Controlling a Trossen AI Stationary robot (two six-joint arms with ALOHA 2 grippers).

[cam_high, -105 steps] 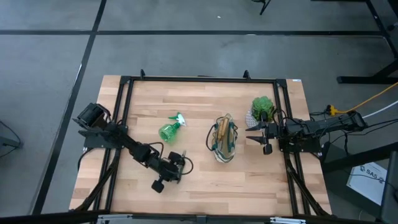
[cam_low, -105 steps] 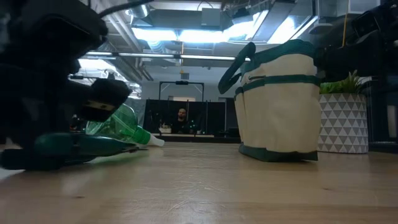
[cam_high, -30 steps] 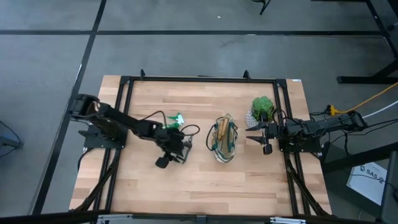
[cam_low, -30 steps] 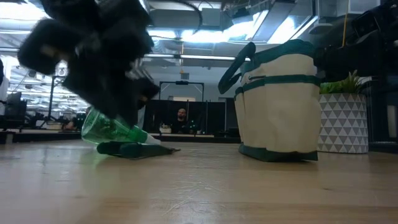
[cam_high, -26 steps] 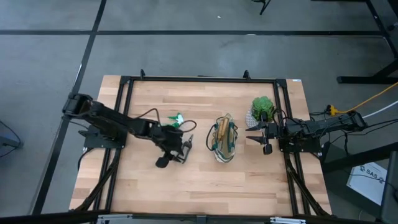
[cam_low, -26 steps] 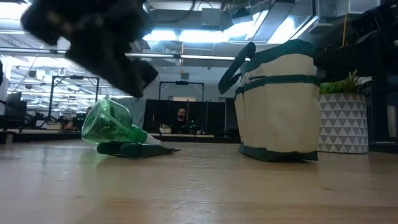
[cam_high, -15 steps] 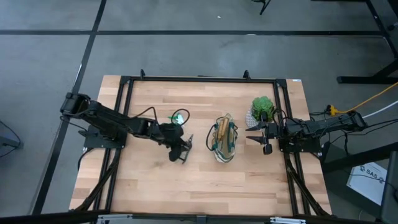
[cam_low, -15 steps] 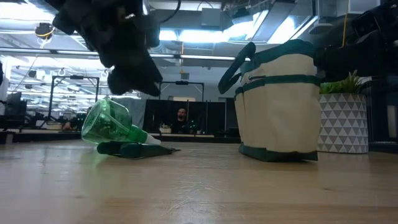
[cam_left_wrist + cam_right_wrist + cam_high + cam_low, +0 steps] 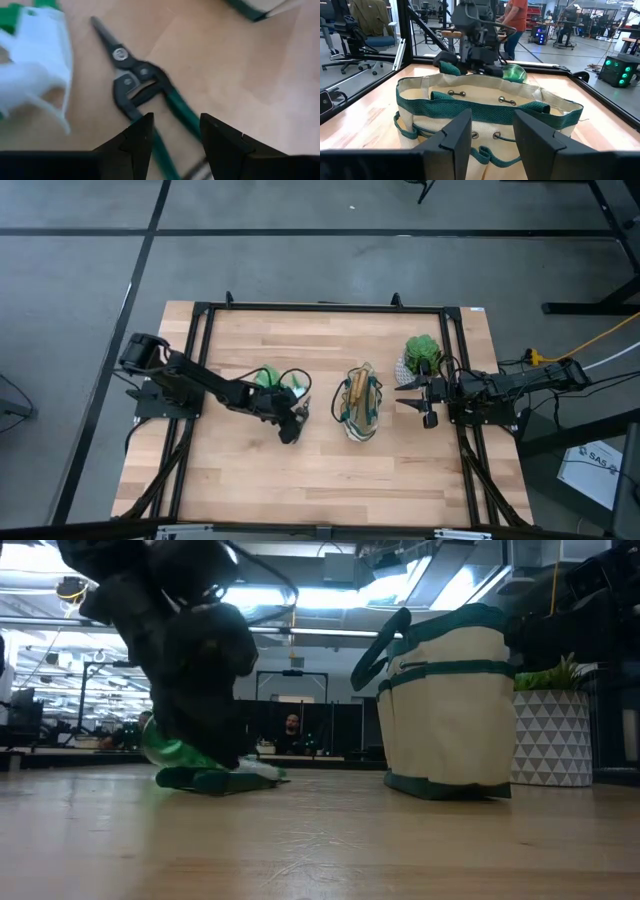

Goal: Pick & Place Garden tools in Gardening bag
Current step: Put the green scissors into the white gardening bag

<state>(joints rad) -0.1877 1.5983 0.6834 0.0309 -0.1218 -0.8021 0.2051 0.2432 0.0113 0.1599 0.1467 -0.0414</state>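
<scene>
The pruning shears (image 9: 137,82), dark-bladed with green handles, lie flat on the table beside the green spray bottle (image 9: 265,377), whose white trigger head (image 9: 35,60) is close by. My left gripper (image 9: 175,120) is open, low over the shears' handles, one finger on either side; it also shows in the high view (image 9: 291,430). I cannot tell whether it touches them. The beige gardening bag (image 9: 360,405) stands upright mid-table, with a wooden handle (image 9: 355,390) showing inside. My right gripper (image 9: 410,400) waits open just right of the bag.
A green plant in a white patterned pot (image 9: 422,355) stands at the far right, just behind my right gripper. A black frame (image 9: 320,308) runs round the table. Bare wood lies toward the near edge. People show in the room beyond (image 9: 512,20).
My left gripper has moved across the table to just over the shears, next to the spray bottle. The bottle has shifted and turned, the shears have moved toward the bag, and the bag has stayed where it was.
</scene>
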